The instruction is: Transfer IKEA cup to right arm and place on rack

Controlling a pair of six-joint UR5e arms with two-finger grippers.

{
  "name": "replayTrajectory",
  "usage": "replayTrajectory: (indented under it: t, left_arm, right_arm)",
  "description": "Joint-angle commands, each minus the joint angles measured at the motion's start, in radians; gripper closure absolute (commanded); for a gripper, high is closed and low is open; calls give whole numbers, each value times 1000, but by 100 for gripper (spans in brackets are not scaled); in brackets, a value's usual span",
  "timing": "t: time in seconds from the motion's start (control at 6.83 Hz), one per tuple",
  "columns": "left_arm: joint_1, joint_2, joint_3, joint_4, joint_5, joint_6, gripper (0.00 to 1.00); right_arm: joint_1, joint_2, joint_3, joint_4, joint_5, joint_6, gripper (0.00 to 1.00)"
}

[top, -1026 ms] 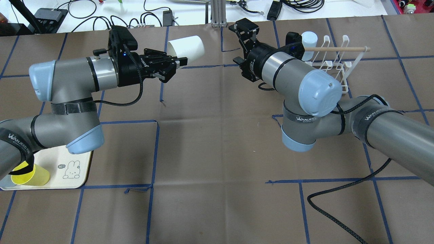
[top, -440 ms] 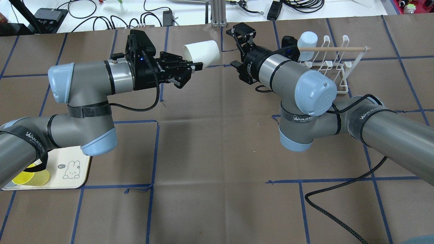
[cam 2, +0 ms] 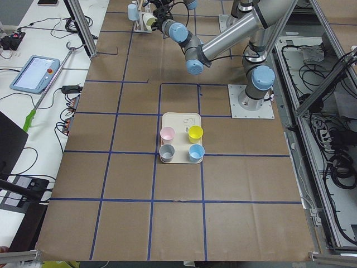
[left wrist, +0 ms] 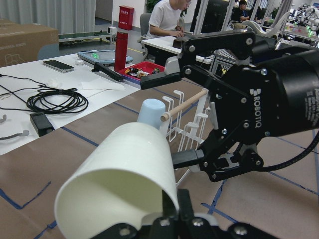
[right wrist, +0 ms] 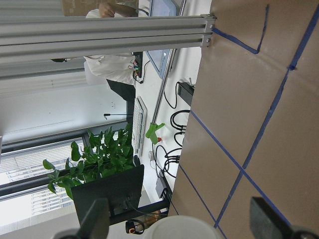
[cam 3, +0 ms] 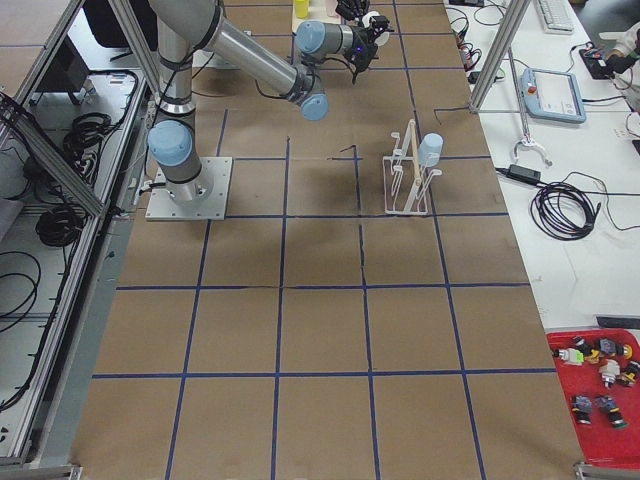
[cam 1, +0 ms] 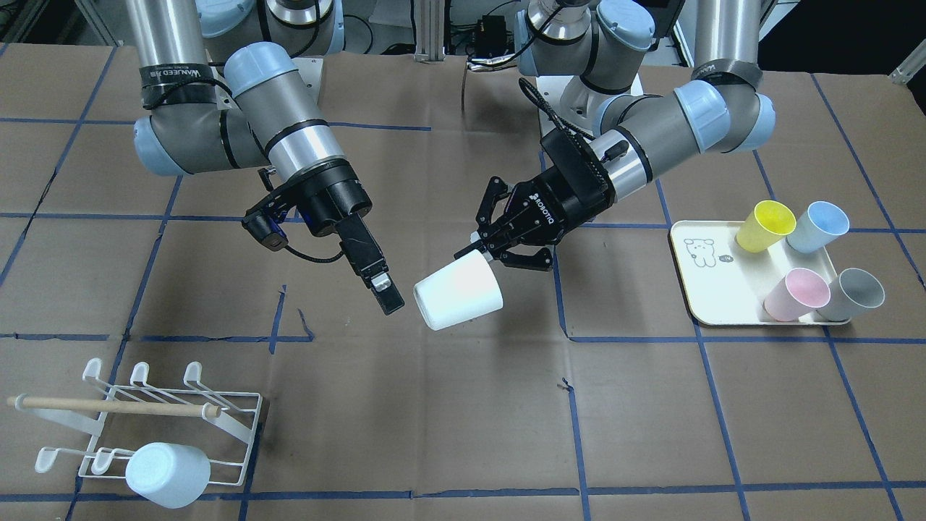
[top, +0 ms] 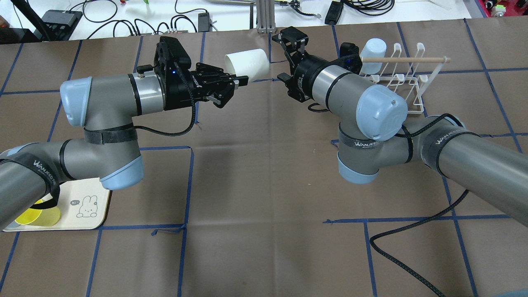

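I count six: four tray cups (cam 1: 765, 226) on tray (cam 1: 698, 289), one blue cup (cam 1: 168, 474) on rack (cam 1: 231, 405), one white cup (cam 1: 458, 292). Left gripper (cam 1: 483, 252) jaws clamp white cup above counter (cam 1: 463, 405). Right gripper (top: 282, 57) jaws wide, cup just ahead, untouched.

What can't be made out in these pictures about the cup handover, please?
- Right wrist view: the white cup is cut off by the bottom edge; only a sliver shows.
- Front-facing view: one finger of the right gripper shows; the other is out of sight.
- Side views: the handover is too small and far to judge.
- Overhead view: the left arm hides much of the tray.
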Motion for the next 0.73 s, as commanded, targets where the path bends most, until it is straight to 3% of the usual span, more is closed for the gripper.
replayTrajectory:
  t: [0.0, 0.59]
  left_arm:
    - [0, 2, -3, 1, -1, -4, 91]
    - [0, 4, 0, 1, -1, -25, 91]
  right_arm:
    - [32, 17, -4, -1, -3, 4, 0]
    - [60, 29, -52, 10, -5, 8, 0]
